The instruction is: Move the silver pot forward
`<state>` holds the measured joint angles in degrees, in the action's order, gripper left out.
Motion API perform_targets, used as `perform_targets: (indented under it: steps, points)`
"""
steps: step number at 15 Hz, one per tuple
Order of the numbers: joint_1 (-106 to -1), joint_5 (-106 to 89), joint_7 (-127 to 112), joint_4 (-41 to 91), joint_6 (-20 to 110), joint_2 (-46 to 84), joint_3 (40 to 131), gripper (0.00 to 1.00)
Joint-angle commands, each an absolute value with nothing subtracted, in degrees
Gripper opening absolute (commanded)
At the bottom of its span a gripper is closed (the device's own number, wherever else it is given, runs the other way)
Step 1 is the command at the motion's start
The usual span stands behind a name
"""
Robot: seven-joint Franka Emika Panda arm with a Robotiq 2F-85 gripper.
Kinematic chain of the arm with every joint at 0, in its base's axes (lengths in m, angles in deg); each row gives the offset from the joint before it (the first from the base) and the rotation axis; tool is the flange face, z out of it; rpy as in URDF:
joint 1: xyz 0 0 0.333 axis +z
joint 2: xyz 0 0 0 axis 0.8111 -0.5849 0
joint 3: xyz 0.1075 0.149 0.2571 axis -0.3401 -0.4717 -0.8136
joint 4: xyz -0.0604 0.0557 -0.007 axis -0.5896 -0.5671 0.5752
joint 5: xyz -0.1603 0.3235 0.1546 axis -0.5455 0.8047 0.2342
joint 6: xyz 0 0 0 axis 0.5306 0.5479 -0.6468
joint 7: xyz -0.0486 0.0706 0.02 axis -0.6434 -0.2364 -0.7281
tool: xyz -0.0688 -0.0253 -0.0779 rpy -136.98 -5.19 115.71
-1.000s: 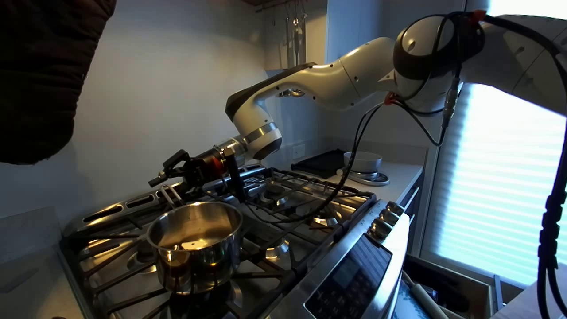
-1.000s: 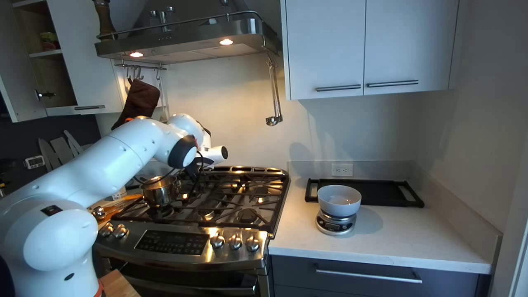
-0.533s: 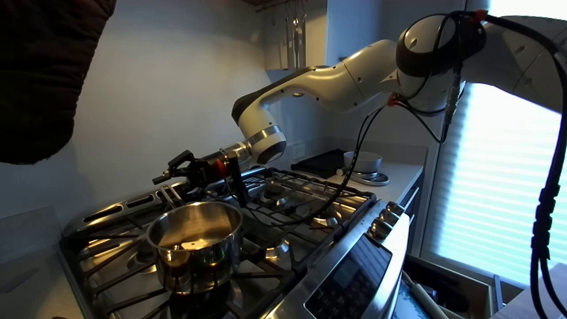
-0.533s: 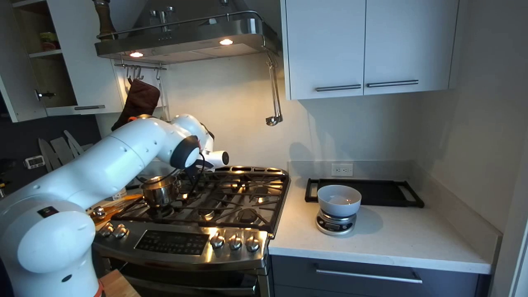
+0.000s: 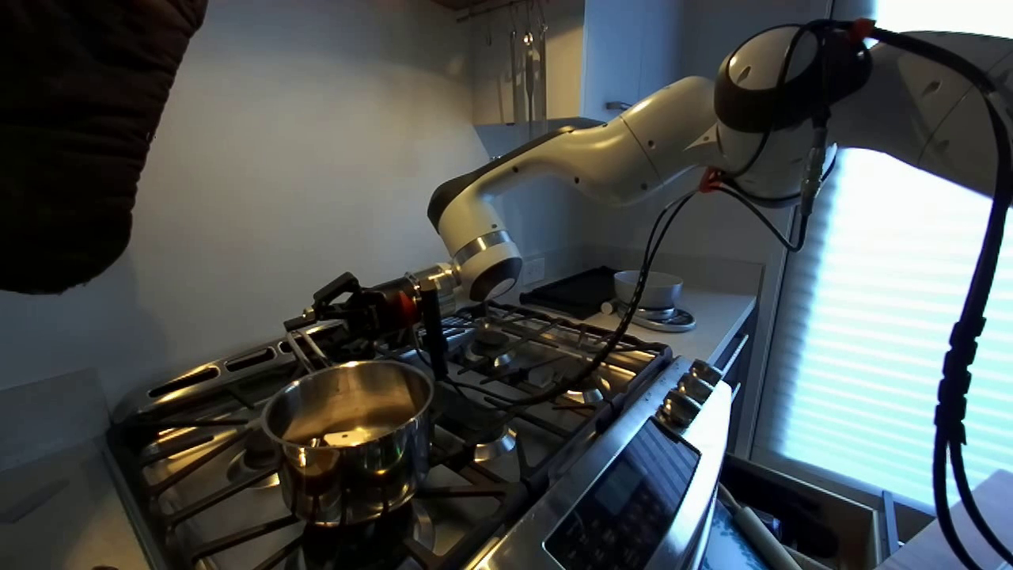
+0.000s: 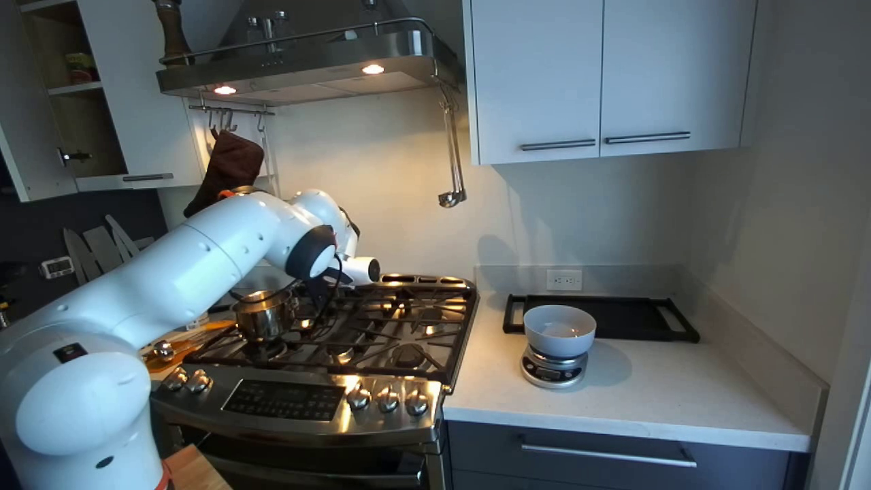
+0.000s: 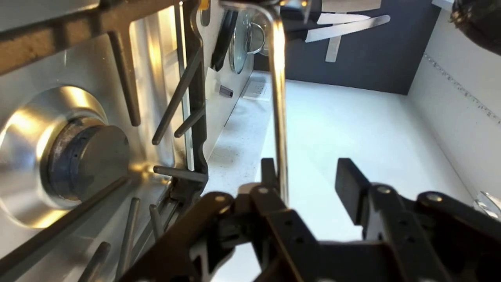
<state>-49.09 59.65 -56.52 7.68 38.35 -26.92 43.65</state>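
The silver pot [image 5: 348,479] stands upright on the stove grate; in an exterior view it sits at the stove's left side [image 6: 260,316]. Its thin looped metal handle [image 5: 307,348] reaches back from the rim, towards the wall. My gripper [image 5: 305,321] is at the handle's far end, level with it. In the wrist view the fingers of my gripper [image 7: 307,172] are apart. The handle [image 7: 279,102] runs down the picture and lies between them, close along the left finger. Whether it touches that finger I cannot tell. The arm hides most of the gripper in an exterior view.
Black grates cover the gas stove [image 6: 326,423]. A black cable [image 5: 633,305] hangs from my arm down to the grates. A dark oven mitt [image 5: 71,142] hangs above. A white bowl [image 6: 559,330] on a scale and a black tray [image 6: 612,316] stand on the right counter.
The arm and gripper have moved slightly to the right in one exterior view, with the wrist a little lower. The pot and its handle have not moved.
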Motion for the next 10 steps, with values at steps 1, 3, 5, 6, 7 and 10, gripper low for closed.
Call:
perform_targets:
  steps: [1, 3, 5, 6, 7, 10]
  points:
    - [-50.74, 60.73, -58.87, 10.66, 37.8, -25.98, 42.44, 0.22]
    - [-50.81, 60.59, -59.0, 10.81, 37.71, -25.97, 42.36, 0.09]
    - [-50.86, 60.57, -59.09, 11.1, 37.67, -25.87, 42.31, 0.0]
    - [-50.92, 60.56, -59.3, 11.27, 37.67, -25.78, 42.28, 0.0]
    - [-51.07, 60.68, -59.32, 11.63, 37.71, -25.6, 42.15, 0.01]
    - [-51.81, 61.42, -59.87, 12.58, 37.65, -25.1, 41.56, 0.02]
